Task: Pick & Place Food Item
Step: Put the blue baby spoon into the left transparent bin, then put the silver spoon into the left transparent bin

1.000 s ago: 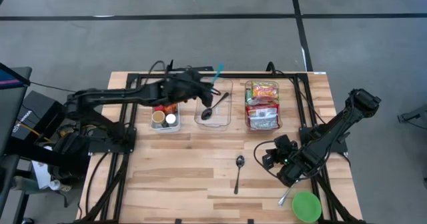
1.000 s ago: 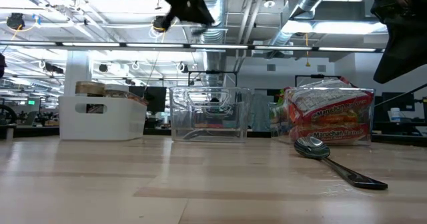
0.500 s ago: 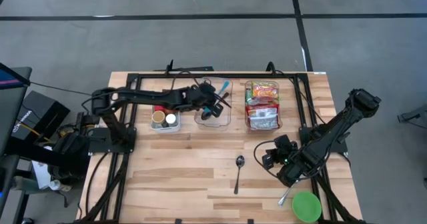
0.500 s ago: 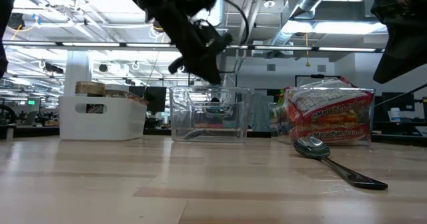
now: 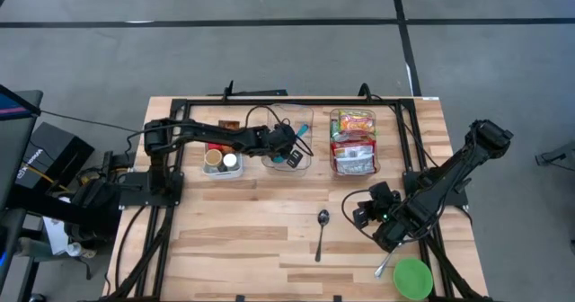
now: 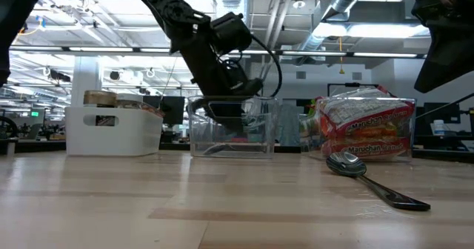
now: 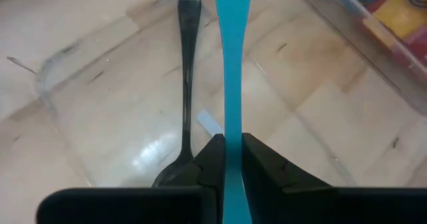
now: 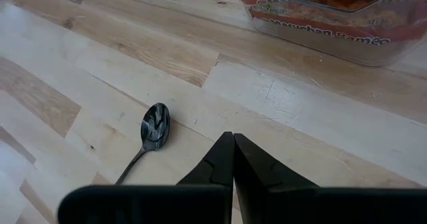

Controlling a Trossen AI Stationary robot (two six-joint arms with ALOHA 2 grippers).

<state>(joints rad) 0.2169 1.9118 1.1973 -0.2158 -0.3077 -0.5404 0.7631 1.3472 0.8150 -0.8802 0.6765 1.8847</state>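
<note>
Held thing: a flat, bright blue utensil handle point(image 7: 230, 84), narrow at the waist and wider toward its far end; its working end is hidden behind the fingers
Where it is: over the clear plastic bin point(image 5: 289, 149) in the middle of the table's far row, its handle pointing diagonally across the bin
Left gripper point(image 7: 227, 159): fingers clenched on the blue utensil handle, reaching down into the clear plastic bin
Inside the bin: one dark metal spoon point(image 7: 185, 91) lying on the bin floor just beside the blue handle, bowl toward the gripper
Right gripper point(image 8: 233, 159): fingers pressed together on nothing, hovering low over the bare wood near the table's right edge
Loose spoons on the table: one point(image 5: 321, 232), bowl toward the bins, in front of the right gripper
Bins: three in a row – a white bin point(image 5: 221, 158) with round-lidded jars, the clear one, and a clear bin of ramen packets point(image 5: 353, 142)
Green bowl point(image 5: 412, 277): one, at the near right corner
Table point(image 5: 243, 230): light wood planks
</note>
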